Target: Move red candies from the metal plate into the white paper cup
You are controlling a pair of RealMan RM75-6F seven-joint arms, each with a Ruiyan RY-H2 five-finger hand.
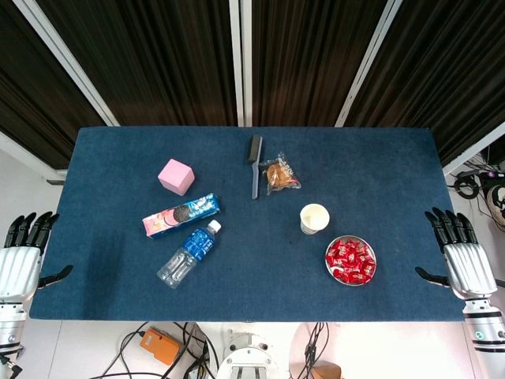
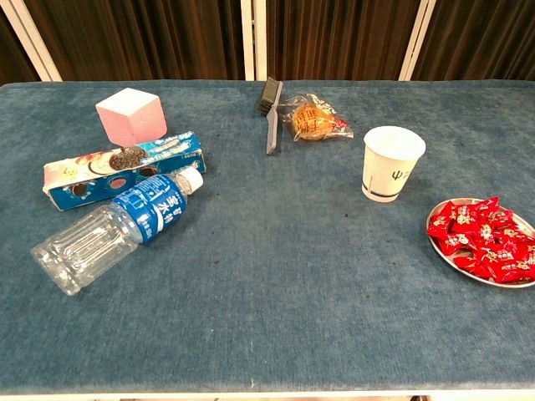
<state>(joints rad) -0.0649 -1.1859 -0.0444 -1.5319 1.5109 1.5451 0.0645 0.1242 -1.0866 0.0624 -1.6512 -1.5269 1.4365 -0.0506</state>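
While both arms are waiting at the two ends of the surface, this is how things are lying:

Surface: a blue cloth-covered surface [image 1: 379,158] is carrying everything, with dark curtains hanging behind it.

Left hand: the left hand [image 1: 22,257] is hovering off the left end of the surface, fingers stretched out and spread, thumb pointing toward the cloth, holding nothing; only the head view is showing it.

Right hand: the right hand [image 1: 461,253] is hovering off the right end in the same way, fingers apart, thumb sticking out sideways, gripping nothing.

Red candies: the red candies [image 1: 350,260] are lying heaped in the metal plate [image 2: 443,251], all in their wrappers.

Metal plate: it is sitting flat near the front right part of the surface, nearer the right hand than the left.

Paper cup: the white paper cup [image 1: 314,218] is standing upright just behind and to the left of the plate, near it but not touching; its inside is looking bare in the head view.

Other things: a pink cube [image 1: 176,176], a cookie box [image 1: 181,215] and a plastic bottle [image 1: 188,254] lying on its side are sitting together on the left half, the bottle's cap end close against the box.

Middle back: a brush [image 1: 254,162] is lying beside a bagged snack [image 1: 281,175].
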